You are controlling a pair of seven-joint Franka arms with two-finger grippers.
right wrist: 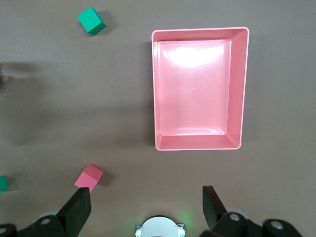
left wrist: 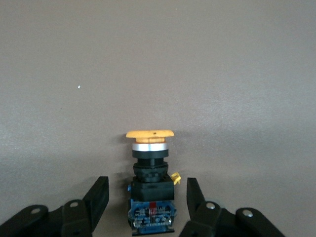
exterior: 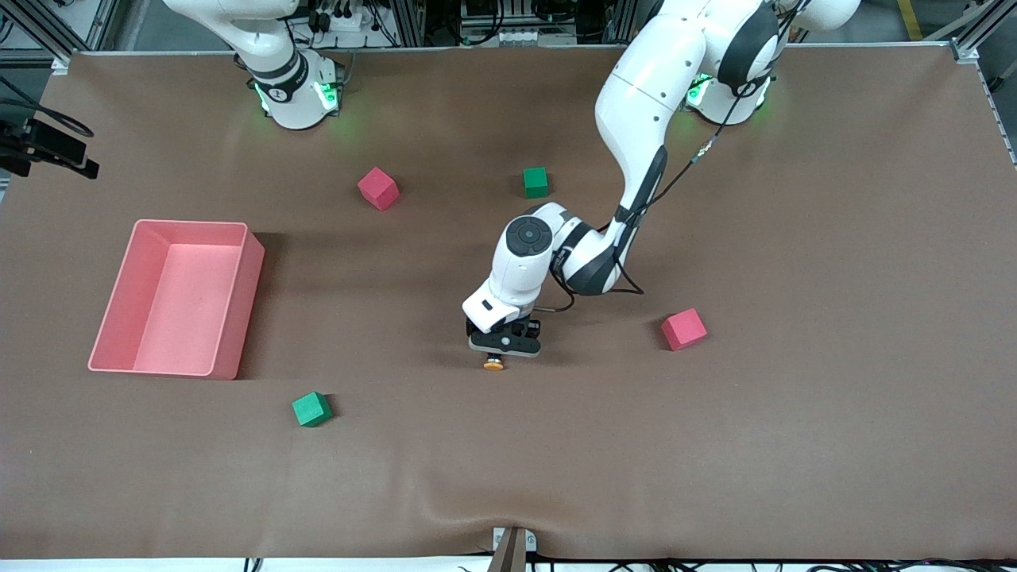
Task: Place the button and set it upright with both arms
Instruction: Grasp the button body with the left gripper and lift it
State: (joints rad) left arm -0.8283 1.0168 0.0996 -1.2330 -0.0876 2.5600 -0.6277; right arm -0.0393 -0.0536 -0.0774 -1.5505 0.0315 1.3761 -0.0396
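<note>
The button [exterior: 494, 365] lies on its side on the brown table near the middle, its orange cap pointing toward the front camera. In the left wrist view the button [left wrist: 150, 168] shows the orange cap, a silver ring, a black body and a blue base. My left gripper [exterior: 504, 343] is low over it, open. Its fingers [left wrist: 100, 190] stand on either side of the blue base, with a gap on each side. My right gripper [right wrist: 145, 193] waits high above the table, open and empty.
A pink tray [exterior: 238, 318] stands toward the right arm's end. Two red cubes [exterior: 378, 188] [exterior: 684, 329] and two green cubes [exterior: 535, 182] [exterior: 311, 409] are scattered around the button. The right wrist view shows the tray [right wrist: 197, 143], a green cube [right wrist: 91, 20] and a red cube [right wrist: 89, 177].
</note>
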